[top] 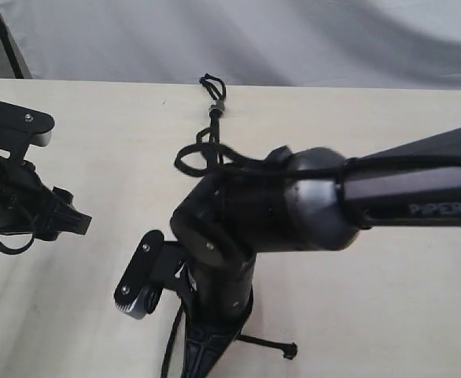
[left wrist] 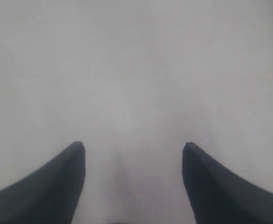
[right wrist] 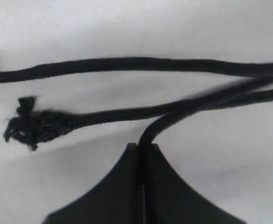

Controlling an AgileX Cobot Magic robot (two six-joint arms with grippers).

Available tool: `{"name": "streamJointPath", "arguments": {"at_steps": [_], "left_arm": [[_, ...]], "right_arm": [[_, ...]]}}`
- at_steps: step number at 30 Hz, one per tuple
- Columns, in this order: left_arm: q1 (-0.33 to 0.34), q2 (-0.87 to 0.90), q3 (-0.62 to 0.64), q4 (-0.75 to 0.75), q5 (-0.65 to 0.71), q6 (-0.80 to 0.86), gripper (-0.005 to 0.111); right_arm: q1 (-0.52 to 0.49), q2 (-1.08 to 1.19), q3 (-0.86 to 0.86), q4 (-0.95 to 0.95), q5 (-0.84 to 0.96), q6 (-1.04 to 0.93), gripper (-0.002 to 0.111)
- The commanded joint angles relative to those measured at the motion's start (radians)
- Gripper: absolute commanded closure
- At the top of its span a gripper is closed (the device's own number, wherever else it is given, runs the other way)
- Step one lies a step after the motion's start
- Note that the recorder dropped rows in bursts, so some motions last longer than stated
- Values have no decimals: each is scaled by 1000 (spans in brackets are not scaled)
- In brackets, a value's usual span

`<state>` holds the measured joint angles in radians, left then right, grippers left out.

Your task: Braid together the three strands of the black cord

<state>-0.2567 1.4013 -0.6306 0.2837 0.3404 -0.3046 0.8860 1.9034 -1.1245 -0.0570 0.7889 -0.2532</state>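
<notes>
Pinching one strand [right wrist: 151, 129] in the closed right tool [right wrist: 143, 147], the black cord [top: 212, 114] running from the far edge of the tabletop [top: 388, 299] toward it; left tool [left wrist: 134, 149] wide, empty, well apart

The black cord [top: 213, 118] lies on the worktop [top: 372, 315]. Its bound end is near the middle of the far edge, and it runs toward the near edge under the right arm [top: 403, 197]. By the near edge the right jaws pinch one strand [right wrist: 155, 125]. A strand's tip [top: 289, 350] lies just beside them, toward the right edge. The left jaws hang near the left edge, well apart from the cord.
</notes>
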Motion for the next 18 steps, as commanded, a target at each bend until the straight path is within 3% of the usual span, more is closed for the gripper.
{"name": "streamJointPath", "arguments": {"at_steps": [1,10,16,18], "left_arm": [[3,-5,7,-7,0,-7,48],[3,-5,7,-7,0,-7,48],[3,-5,7,-7,-2,-7,48],[3,-5,7,-7,-2,-7,48]], "right_arm": [[-78,-85,8,1,12,-2,108],[-266,-94,32,4,21,5,108],[-334,-58,140,0,-115,5,107],[-334,-58,150,0,-128,7,97]]}}
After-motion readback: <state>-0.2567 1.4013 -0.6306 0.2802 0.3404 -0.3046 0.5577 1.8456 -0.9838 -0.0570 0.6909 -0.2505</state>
